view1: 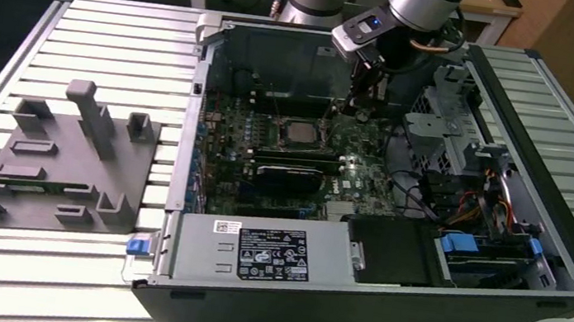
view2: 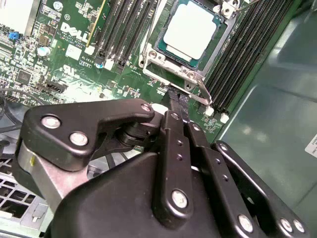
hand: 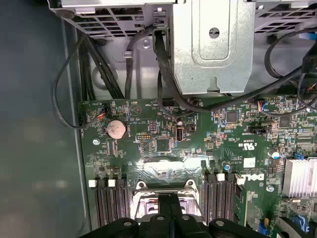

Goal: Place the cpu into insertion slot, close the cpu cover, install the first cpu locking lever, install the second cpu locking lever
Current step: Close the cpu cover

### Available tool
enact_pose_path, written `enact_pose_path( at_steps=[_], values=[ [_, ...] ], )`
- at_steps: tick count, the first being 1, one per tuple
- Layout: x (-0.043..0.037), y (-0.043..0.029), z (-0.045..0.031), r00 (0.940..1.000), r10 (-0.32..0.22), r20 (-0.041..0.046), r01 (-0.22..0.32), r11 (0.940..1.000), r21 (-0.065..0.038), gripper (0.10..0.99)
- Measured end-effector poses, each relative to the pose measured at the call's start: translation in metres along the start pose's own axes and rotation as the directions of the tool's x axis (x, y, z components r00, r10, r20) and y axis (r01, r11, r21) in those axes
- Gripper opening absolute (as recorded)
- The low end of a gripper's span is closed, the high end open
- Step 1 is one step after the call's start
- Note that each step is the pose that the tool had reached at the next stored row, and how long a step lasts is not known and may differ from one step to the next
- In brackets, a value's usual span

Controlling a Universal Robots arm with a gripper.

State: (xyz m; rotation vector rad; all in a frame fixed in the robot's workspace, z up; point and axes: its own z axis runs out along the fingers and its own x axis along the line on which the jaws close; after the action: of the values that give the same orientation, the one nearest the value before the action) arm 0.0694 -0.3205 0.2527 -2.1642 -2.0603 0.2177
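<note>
cpu (view2: 190, 29) is seated in the insertion slot (view2: 160, 48), dull metal top facing up. In the exterior view it sits mid-frame, slightly above centre (view1: 300, 132), on the green motherboard (view2: 74, 49) inside the open computer case (view1: 357, 303).

cpu cover (view2: 173, 67) looks to be still open, with the frame tilted up off the chip on the gripper's side. It isn't latched yet.

gripper (view2: 176, 101) has its fingers pressed together at the socket edge, just beside a wire locking lever (view2: 202, 94). Nothing is visibly clamped, though a thin wire between the fingertips would be hard to spot. In the exterior view it hangs upper middle (view1: 357, 112), to the right of the chip.

Handling, my read:
- The chip is light, stiff and flat, with a smooth lid that's likely slippery. Hold it by opposite edges only and keep off the underside.
- The socket contacts are fragile, so no side load.
- The lever is thin, springy steel. Best purchase is near its free end.

Memory sticks (view2: 237, 54) flank the socket closely.
</note>
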Motion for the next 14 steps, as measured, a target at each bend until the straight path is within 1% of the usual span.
enact_pose_path(
  at_steps=[7,11,14],
  values=[
    [0.0000,-0.0015,0.0003,1.0000,0.000,-0.0002,0.000,1.0000,-0.003,0.106],
    [-0.0002,-0.0040,0.0009,1.0000,0.000,-0.0005,0.000,1.0000,-0.009,0.106],
    [-0.0002,-0.0046,0.0010,1.0000,0.000,-0.0004,0.000,1.0000,-0.010,0.106]
  ],
)
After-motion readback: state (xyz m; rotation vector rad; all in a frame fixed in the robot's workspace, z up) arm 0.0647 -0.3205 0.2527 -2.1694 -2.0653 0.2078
